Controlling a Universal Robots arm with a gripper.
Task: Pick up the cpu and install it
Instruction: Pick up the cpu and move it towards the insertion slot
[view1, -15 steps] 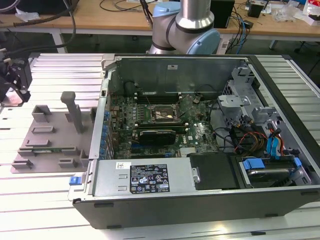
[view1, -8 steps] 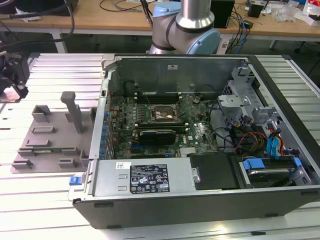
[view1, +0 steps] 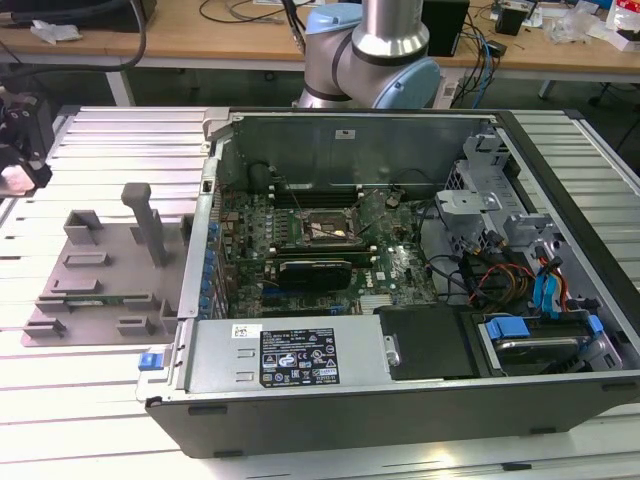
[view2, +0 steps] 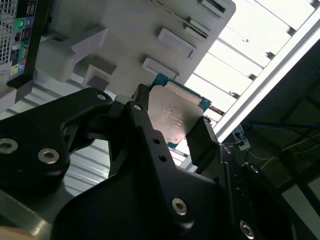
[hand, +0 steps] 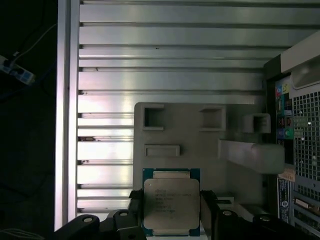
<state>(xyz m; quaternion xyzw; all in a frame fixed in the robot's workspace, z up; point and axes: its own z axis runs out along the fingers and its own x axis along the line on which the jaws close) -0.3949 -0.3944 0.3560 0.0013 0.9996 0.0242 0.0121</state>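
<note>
The cpu (hand: 171, 202) is a flat square chip with a pale silver top and a green rim, and it is clamped between the black fingers of my gripper (hand: 171, 216). In the second wrist view the cpu (view2: 175, 112) sits tilted in the gripper (view2: 172, 127), raised above the grey fixture plate (view2: 125, 30). In the exterior view the gripper (view1: 20, 165) hangs at the far left edge, over the slatted table and left of the fixture plate (view1: 100, 270). The black socket frame (view1: 322, 228) lies open on the motherboard inside the computer case.
The open computer case (view1: 400, 390) takes up the middle and the exterior view's right, with cables and blue drive latches (view1: 545, 290) inside. The grey fixture plate carries upright posts (view1: 148, 215) and a narrow green memory stick (view1: 100, 298). The arm's base (view1: 370, 50) stands behind the case.
</note>
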